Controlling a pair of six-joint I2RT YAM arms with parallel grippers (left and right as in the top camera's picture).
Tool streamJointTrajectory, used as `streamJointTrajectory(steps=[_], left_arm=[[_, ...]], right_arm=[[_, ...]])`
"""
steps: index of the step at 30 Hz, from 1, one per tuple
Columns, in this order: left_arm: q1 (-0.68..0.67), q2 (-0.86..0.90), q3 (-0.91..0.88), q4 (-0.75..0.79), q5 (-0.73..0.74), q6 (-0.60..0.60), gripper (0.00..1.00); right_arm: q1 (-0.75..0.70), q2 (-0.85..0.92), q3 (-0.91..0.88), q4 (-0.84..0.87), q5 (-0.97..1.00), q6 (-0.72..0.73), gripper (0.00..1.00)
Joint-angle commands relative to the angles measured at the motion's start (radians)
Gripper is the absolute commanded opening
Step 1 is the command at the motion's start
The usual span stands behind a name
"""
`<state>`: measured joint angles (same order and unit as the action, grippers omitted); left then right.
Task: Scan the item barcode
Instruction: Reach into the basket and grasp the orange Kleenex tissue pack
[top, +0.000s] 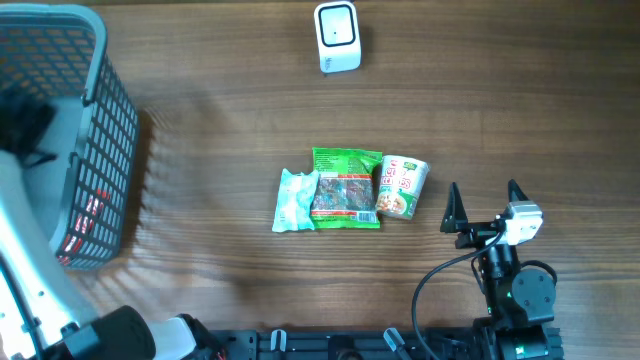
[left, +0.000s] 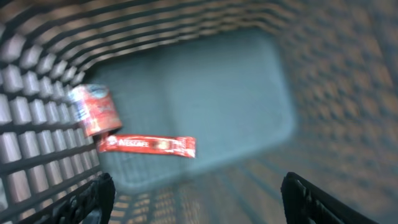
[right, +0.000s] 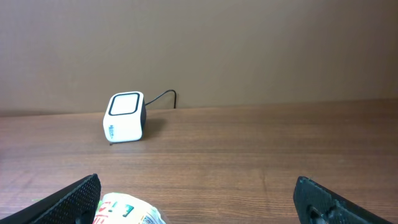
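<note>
Left fingers (left: 93, 200) and right fingers (right: 74, 196) wide apart

The brown wood-grain table (top: 220, 120) carries a grey mesh basket (top: 110, 130) at its left edge and a small white barcode scanner (top: 337, 37) at the far side, well apart from it. Near the middle three items lie in a row, touching: a pale green packet (top: 296, 201), a green snack bag (top: 346, 188), and a cup of instant noodles (top: 402, 186) on its side.
</note>
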<state>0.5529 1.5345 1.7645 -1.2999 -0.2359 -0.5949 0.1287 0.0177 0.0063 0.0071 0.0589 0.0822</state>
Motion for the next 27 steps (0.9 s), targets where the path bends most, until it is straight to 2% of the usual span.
streamJointTrajectory(steps=[1,7,11,19,21,27], left_arm=[[0.137,0.005,-0.161,0.045,-0.009,-0.159,0.86],[0.255,0.005,-0.439,0.241,-0.029,-0.158,0.85],[0.289,0.005,-0.562,0.382,-0.029,-0.157,0.78],[0.29,0.027,-0.582,0.447,-0.069,-0.142,0.68],[0.288,0.053,-0.581,0.463,-0.053,-0.074,0.68],[0.263,0.067,-0.51,0.43,-0.045,-0.05,0.76]], right_arm=[[-0.004,-0.004,-0.001,0.003,-0.011,-0.004,1.0],[-0.004,-0.004,-0.001,0.003,-0.011,-0.003,1.0],[-0.004,-0.004,-0.001,0.003,-0.011,-0.003,1.0],[-0.004,-0.004,-0.001,0.003,-0.011,-0.003,1.0],[-0.004,-0.004,-0.001,0.003,-0.011,-0.003,1.0],[-0.004,-0.004,-0.001,0.003,-0.011,-0.003,1.0]])
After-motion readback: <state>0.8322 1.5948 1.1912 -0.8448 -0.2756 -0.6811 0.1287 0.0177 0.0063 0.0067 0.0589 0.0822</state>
